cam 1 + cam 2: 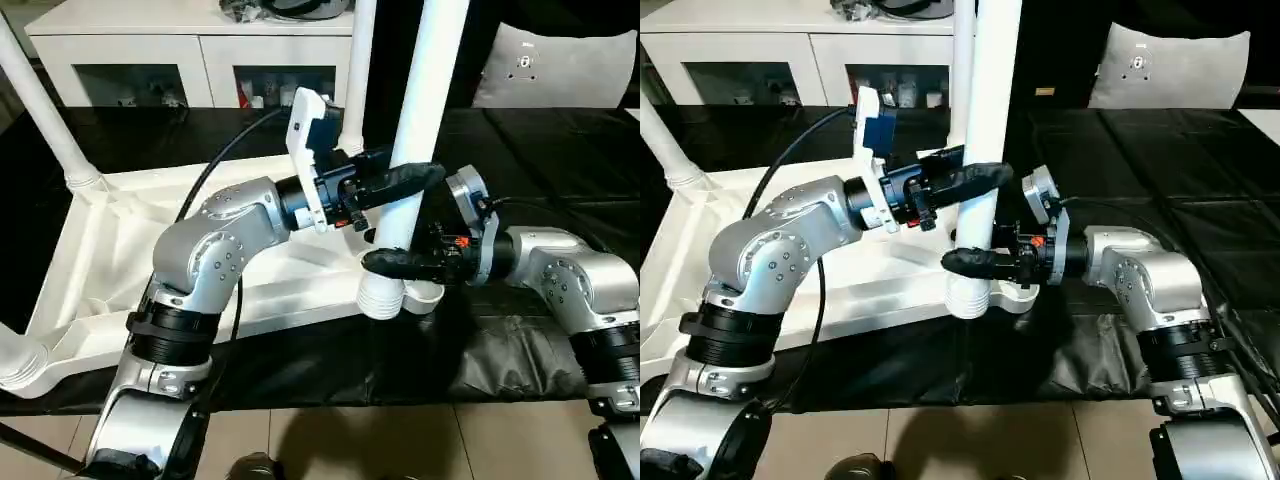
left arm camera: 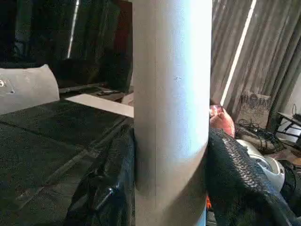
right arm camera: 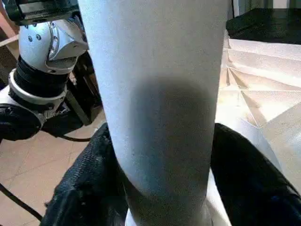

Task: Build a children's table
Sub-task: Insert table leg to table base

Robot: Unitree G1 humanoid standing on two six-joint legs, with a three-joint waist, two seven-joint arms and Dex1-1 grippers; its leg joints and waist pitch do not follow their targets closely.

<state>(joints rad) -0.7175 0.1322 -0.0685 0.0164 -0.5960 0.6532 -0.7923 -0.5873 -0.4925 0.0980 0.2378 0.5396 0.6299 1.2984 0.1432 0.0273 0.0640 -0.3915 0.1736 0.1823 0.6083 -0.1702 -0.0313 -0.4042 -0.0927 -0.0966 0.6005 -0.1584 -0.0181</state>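
The children's table top lies upside down on the black-covered work table, ribbed underside up. A white tubular leg stands upright over the near right corner socket, its ribbed lower end at the socket. My left gripper is shut on this leg at mid height, fingers on both sides. Lower down, my right gripper holds the same leg just above the socket, fingers pressed to both sides. Three other legs stand in the other corners.
The black-covered work table stretches to the right and back. Behind it stand a white cabinet and a grey hard chair back. The table's front edge runs just below the white top, with tiled floor beneath.
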